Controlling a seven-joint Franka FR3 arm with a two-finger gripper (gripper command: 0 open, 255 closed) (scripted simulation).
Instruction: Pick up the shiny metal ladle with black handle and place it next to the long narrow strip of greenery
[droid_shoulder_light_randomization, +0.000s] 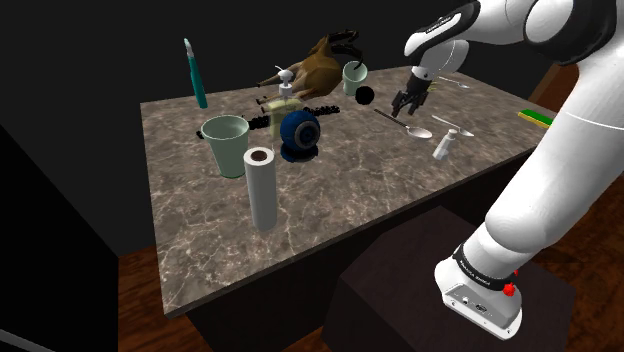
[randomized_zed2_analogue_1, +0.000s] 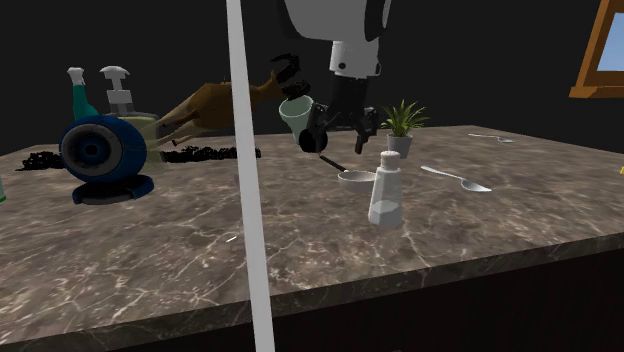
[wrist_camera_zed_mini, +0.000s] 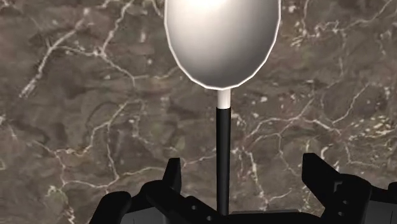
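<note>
The claw (droid_shoulder_light_randomization: 406, 106) hovers low over the marbled bench (droid_shoulder_light_randomization: 380, 195), upper right of centre in the shoulder view. Its fingers (wrist_camera_zed_mini: 326, 181) are spread apart on either side of the ladle (wrist_camera_zed_mini: 222, 44) and do not touch its black handle. The ladle lies flat on the bench, its shiny bowl just beside a white capped bottle (randomized_zed2_analogue_1: 386, 190) at the middle of the second exterior view. Behind the ladle a small pot (randomized_zed2_analogue_1: 399, 143) holds a green plant, with a small pale green cup (randomized_zed2_analogue_1: 296, 113) to its left in that frame. Left of centre in the shoulder view, a larger pale green cup (droid_shoulder_light_randomization: 227, 143) stands upright and open-topped near a white paper roll (droid_shoulder_light_randomization: 261, 187).
</note>
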